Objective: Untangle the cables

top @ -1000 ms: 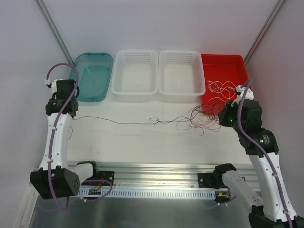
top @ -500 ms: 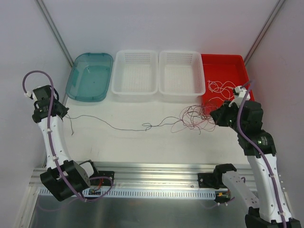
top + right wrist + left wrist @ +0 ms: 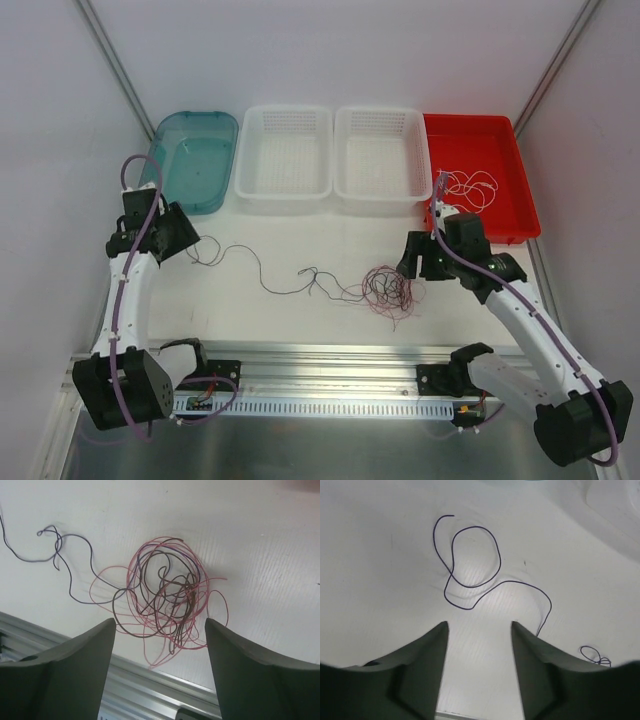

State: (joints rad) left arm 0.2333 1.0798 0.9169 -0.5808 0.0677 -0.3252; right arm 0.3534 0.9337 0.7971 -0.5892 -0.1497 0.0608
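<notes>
Both arms are now sitting further inward than half a second ago. The left gripper (image 3: 190, 240) has come in from the table's left edge and the right gripper (image 3: 408, 265) has pulled toward the middle. The black cable (image 3: 280, 291), which was running almost straight between them, is now lying slack in waves. The tangle of cables (image 3: 165, 600) has also drifted away from the red tray (image 3: 522, 205) toward the near side.

Nearest, the metal rail (image 3: 330, 360) is running across the front of the table (image 3: 300, 225). Just beyond it the tangle is lying as a rough ball of pink, red and brown strands. The right gripper is hovering over the tangle with its jaws spread wide and nothing in them. The black cable is trailing left out of the tangle through a small kink, and its far end is curling into a loop. That loop is lying just ahead of the left gripper, whose jaws are likewise standing wide apart and gripping nothing.

Farthest back, a teal tray (image 3: 195, 160), two white baskets (image 3: 285, 185) and the red tray are standing in a row. The white cables (image 3: 465, 187) are lying curled inside the red tray.
</notes>
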